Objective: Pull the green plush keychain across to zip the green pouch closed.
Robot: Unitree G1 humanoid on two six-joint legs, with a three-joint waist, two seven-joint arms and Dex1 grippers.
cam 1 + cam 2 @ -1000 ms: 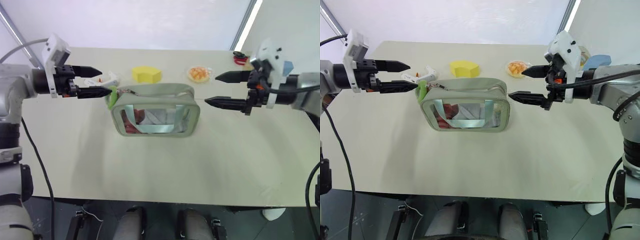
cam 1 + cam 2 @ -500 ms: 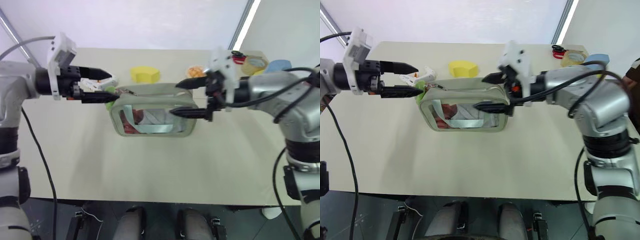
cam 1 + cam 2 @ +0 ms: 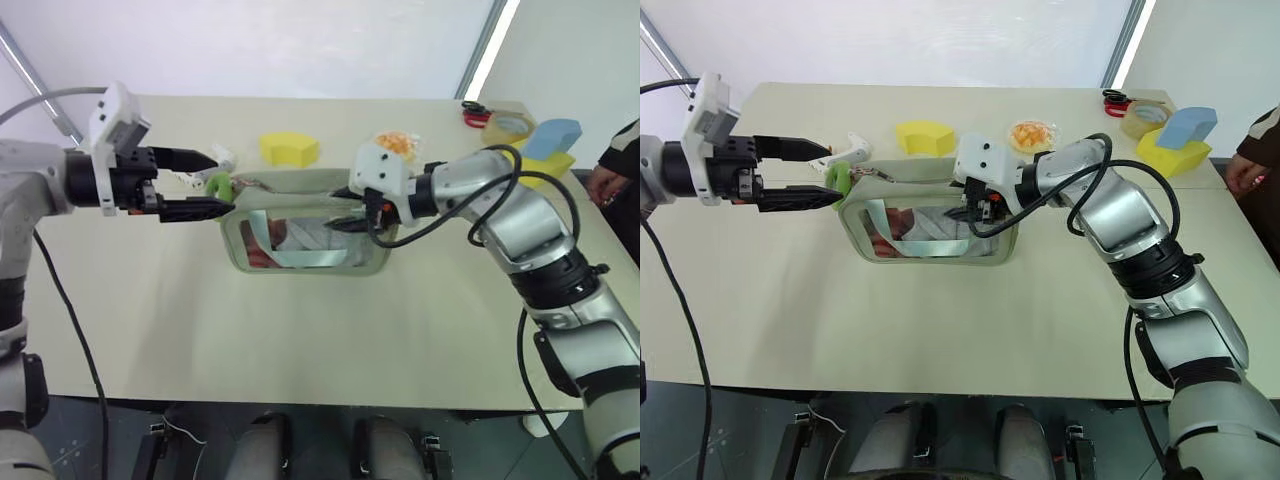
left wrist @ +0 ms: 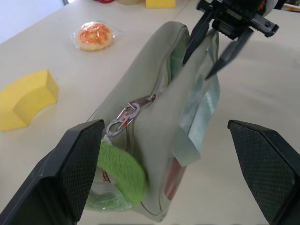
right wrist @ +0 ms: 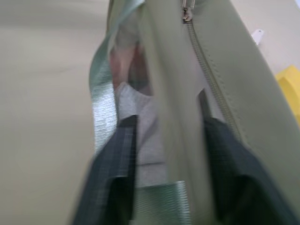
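Bracing the green pouch [image 3: 305, 228] is what our right tool [image 3: 355, 215] has just come in to do: a second ago it hung wide open off the pouch's right end, and now it has swung left across the desk [image 3: 300, 340] and narrowed its fingers over the pouch's top edge, one on the window side and one on the far side, as our right wrist view shows with the wall of the pouch between them. We judge it a grip on the pouch, though the fingers may not have finished closing. Our left tool [image 3: 215, 183] has barely shifted; it stands wide open at the pouch's left end, and the green plush keychain [image 3: 219, 186] sits between its fingers, not yet pinched. The keychain hangs from a small clip at the left end of the zipper, and we cannot tell from here how far the zipper stands open. The pouch stands upright near the middle of the desk, with the yellow sponge [image 3: 291, 149] behind it on the far side. With the pouch held, the next step we expect is closing the left tool on the keychain and drawing it rightward along the zipper.
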